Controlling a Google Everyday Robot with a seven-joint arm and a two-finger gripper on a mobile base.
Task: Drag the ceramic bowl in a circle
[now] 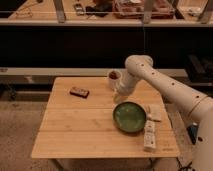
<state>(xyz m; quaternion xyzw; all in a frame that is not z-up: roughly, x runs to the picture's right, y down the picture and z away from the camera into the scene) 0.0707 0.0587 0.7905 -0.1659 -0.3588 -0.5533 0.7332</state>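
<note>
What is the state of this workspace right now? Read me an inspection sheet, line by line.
Surface: light wooden table, with bare wood across its left and front.
Job's things: green ceramic bowl, upright, right of the table's middle.
Clutter: white cup with dark contents behind the bowl; small dark block to the left; white packets right of the bowl, near the table edge.
Grippers: claw well above the table at the bowl's far-left rim; contact cannot be told.
Cables: dark ones on the floor at the right.
Surroundings: dark shelving behind the table, items on its top; speckled floor.
</note>
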